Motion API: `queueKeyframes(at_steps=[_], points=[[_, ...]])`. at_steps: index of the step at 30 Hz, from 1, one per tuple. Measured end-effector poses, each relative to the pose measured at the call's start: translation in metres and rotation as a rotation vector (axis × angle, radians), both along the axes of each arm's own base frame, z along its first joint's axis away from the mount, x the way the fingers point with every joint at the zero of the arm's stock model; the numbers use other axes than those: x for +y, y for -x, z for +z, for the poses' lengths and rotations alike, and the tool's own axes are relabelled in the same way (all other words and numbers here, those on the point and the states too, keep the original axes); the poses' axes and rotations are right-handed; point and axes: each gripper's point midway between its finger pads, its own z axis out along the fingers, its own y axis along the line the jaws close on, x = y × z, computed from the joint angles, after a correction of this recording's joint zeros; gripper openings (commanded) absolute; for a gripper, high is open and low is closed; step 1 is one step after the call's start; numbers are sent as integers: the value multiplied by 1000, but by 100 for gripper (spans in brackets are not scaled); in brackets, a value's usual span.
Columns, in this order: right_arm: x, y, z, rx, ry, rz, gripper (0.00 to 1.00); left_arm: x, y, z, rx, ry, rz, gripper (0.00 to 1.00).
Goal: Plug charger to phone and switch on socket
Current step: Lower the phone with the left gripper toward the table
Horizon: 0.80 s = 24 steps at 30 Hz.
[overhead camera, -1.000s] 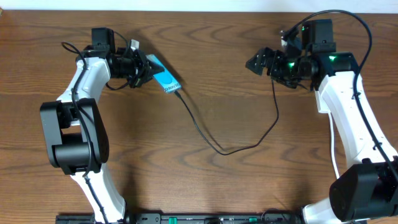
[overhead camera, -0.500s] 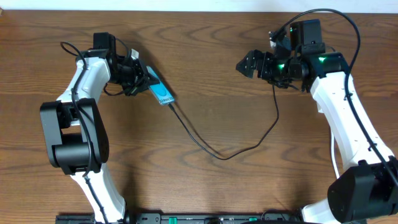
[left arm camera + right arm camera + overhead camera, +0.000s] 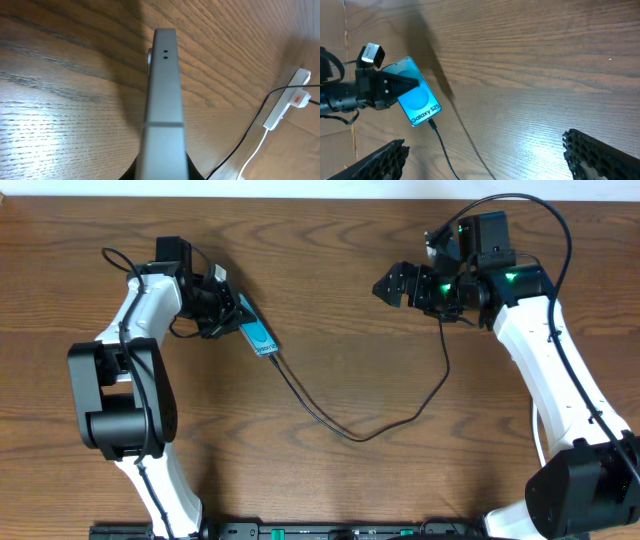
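**Overhead view:** even, moderately bright light falls on the wooden table (image 3: 330, 290). Soft shadows lie close beside both arms, and green indicator lights glow on the right arm (image 3: 530, 320).

**Left wrist view:** the edge of the phone (image 3: 162, 100), close to the lens, is soft. Its shadow falls leftward, with a pale sheen on the wood at lower left.

**Right wrist view:** a dark diagonal shadow band crosses the wood, with glare at lower right. The teal screen is bright and sharp.

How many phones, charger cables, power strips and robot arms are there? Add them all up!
Phone: 1
Black charger cable: 1
White power strip: 1
Robot arms: 2 (left arm, right arm)
Total: 5
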Motion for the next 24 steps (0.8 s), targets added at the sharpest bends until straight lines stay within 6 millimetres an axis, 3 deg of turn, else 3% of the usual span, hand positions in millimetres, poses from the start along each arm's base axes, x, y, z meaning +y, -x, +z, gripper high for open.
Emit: queueKeyframes(at_steps=[7, 16, 24], points=[[1, 0, 0, -1, 5, 1, 99, -6, 2, -2, -2, -2, -24, 7], [-1, -1, -1, -1, 17, -10, 99, -12, 10, -29, 72, -1, -40, 7], [-2, -1, -2, -2, 19, -12, 99, -13, 13, -37, 102, 0, -41, 7]])
